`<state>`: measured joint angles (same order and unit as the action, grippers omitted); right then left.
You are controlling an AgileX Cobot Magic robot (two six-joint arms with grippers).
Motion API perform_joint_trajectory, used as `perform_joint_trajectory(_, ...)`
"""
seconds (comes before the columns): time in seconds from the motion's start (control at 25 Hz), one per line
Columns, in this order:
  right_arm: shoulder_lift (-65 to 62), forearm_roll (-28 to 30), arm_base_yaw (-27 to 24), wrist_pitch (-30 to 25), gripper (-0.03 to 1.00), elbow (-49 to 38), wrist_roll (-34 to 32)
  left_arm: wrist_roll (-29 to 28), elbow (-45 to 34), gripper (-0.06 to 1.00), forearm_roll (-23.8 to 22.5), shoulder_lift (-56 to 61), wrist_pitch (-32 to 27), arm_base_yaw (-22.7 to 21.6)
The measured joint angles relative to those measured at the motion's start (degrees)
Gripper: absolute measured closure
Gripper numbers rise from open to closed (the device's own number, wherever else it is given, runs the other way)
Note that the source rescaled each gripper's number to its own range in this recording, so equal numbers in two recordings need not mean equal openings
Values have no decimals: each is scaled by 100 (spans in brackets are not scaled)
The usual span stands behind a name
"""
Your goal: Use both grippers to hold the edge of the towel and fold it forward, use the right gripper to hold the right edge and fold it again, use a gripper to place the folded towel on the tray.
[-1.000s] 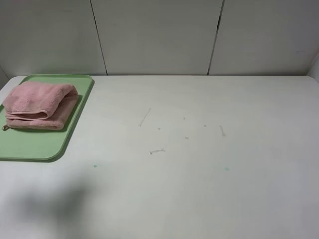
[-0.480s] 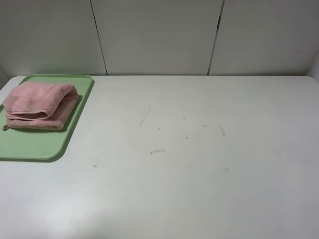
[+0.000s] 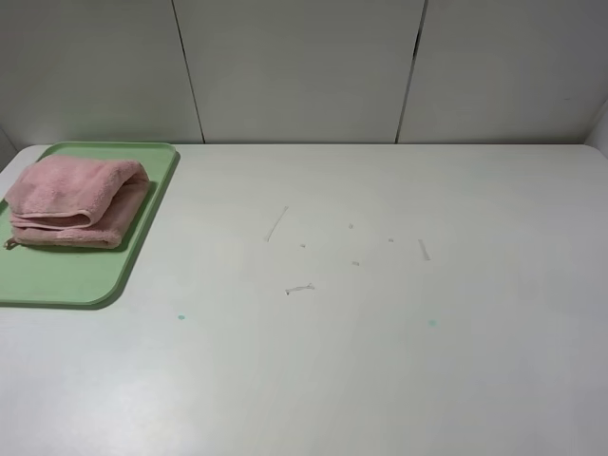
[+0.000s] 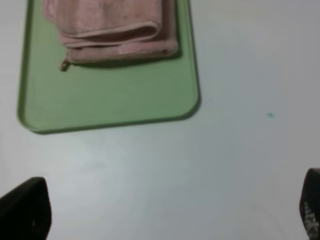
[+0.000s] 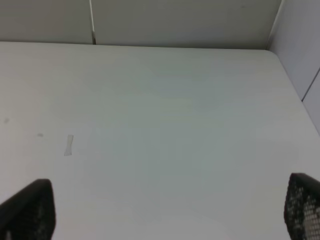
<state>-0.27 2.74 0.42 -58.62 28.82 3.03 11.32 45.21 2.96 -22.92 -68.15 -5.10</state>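
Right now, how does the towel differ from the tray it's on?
The towel is pink and fluffy, while the tray is pale green, smooth and hard-looking. The towel is folded into a thick bundle; the tray is flat with a low rim. The towel is smaller, covering only the far part of the tray and leaving the near part bare. Both sit at the table's far left corner, with no gripper touching either.

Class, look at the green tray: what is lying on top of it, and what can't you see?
A folded pink towel lies on the far part of the tray; the near part is bare. The tray surface under the towel is covered.
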Motion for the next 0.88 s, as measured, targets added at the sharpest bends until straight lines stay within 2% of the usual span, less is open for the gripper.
perform_joint_trajectory(0.2,0,0,0,0,-3,0,0,-243,-733,-5,-6,763,302,451)
perform_joint_trajectory(0.48,0,0,0,0,-3,0,0,-276,-1574,-5,-11,1702,801,492)
perform_joint_trajectory(0.88,0,0,0,0,-3,0,0,-361,-1729,-6,-16,2329,752,492)
